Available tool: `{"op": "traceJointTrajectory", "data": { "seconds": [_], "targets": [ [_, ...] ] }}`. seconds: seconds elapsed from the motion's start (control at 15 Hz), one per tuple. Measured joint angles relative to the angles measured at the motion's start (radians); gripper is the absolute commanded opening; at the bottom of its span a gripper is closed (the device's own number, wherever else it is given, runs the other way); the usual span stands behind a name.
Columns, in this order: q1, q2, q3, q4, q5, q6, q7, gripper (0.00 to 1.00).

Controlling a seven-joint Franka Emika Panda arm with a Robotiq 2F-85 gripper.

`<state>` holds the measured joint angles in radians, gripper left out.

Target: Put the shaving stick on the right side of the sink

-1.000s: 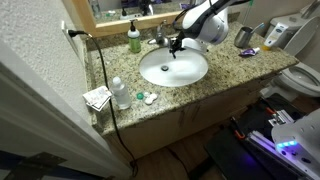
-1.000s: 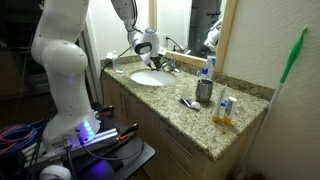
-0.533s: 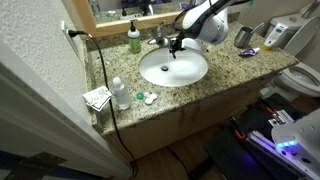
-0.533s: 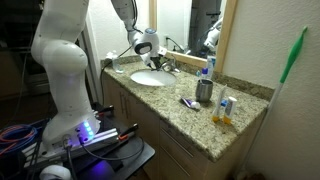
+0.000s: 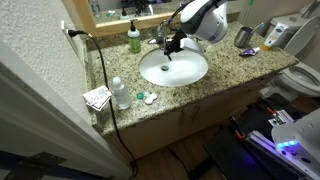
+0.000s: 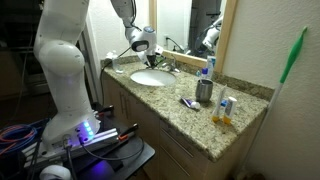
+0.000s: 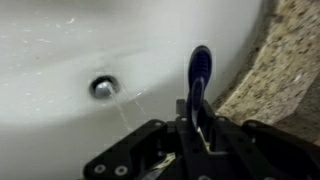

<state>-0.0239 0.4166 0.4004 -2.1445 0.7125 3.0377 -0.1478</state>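
One razor [image 7: 199, 75] sits pinched in my tool [image 7: 196, 125], which is clenched on its thin stem so that the blue end sticks out past the fingertips in the wrist view. Under it lies the white bowl of the sink [image 7: 60, 40], with the drain [image 7: 103, 87] off to one side and the speckled counter [image 7: 280, 70] curving round the rim. In an exterior view I hang above the back part of the sink, toward the counter's back edge and close to the faucet [image 5: 158, 38]; a green bottle [image 5: 134, 40] stands farther along that edge.
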Motion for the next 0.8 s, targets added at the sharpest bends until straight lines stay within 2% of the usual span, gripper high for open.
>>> {"op": "traceJointTrajectory", "data": {
  "seconds": [0.2,0.27,0.33,0.47,0.53,0.8],
  "targets": [
    [-0.128,-0.046,0.186,-0.005,0.116,-0.064,-0.166,0.04],
    [-0.159,-0.065,0.234,-0.01,0.152,-0.086,-0.215,0.15],
    [-0.182,-0.083,0.272,-0.017,0.184,-0.105,-0.257,0.15],
    [-0.2,-0.113,0.309,-0.031,0.211,-0.117,-0.287,0.15],
    [-0.202,-0.12,0.313,-0.037,0.211,-0.118,-0.288,0.04],
    [-0.191,-0.104,0.314,-0.034,0.186,-0.119,-0.287,0.04]
  ]
}}
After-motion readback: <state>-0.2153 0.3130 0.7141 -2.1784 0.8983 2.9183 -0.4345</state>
